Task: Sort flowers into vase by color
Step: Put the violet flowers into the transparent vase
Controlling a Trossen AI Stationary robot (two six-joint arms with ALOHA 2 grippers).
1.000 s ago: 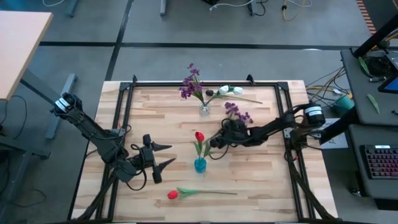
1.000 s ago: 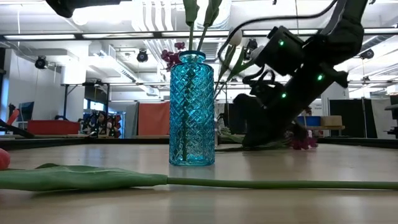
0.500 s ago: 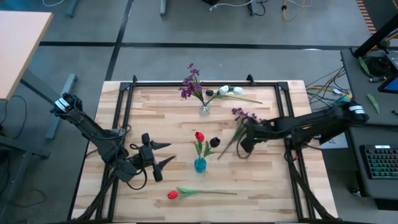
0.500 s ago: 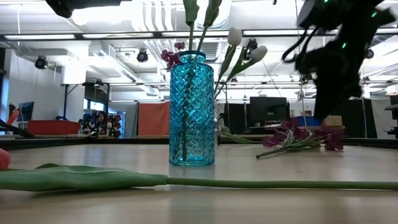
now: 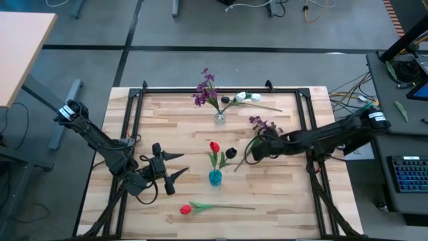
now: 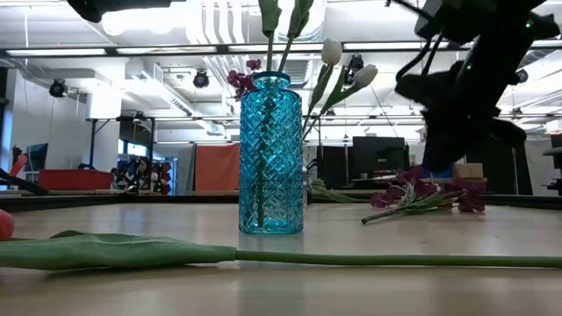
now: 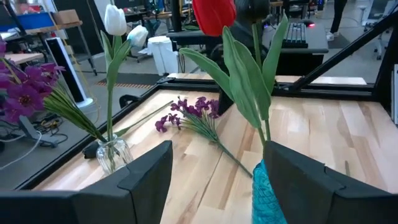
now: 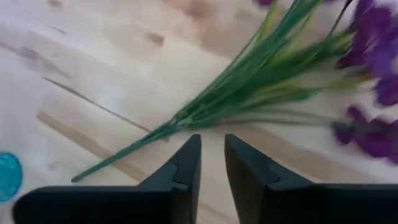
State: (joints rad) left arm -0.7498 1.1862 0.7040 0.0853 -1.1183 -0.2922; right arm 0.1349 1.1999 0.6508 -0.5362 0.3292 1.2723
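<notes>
Overhead: right gripper (image 5: 257,151) above purple flower (image 5: 257,136) on counter (image 5: 281,194), fingers (image 8: 183,171) narrowly apart, empty. Left gripper (image 5: 175,167) wide, beside blue vase (image 5: 215,177).

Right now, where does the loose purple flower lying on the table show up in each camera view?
High view: purple flower right of centre, at the right gripper.
Low view: lying at right, behind the blue vase.
Left wrist view: mid-table.
Right wrist view: stems across the centre.
Shared landmark: blue vase, beside the stem's tip.

Dark jointed arms; white-banded bases; black jaws
</notes>
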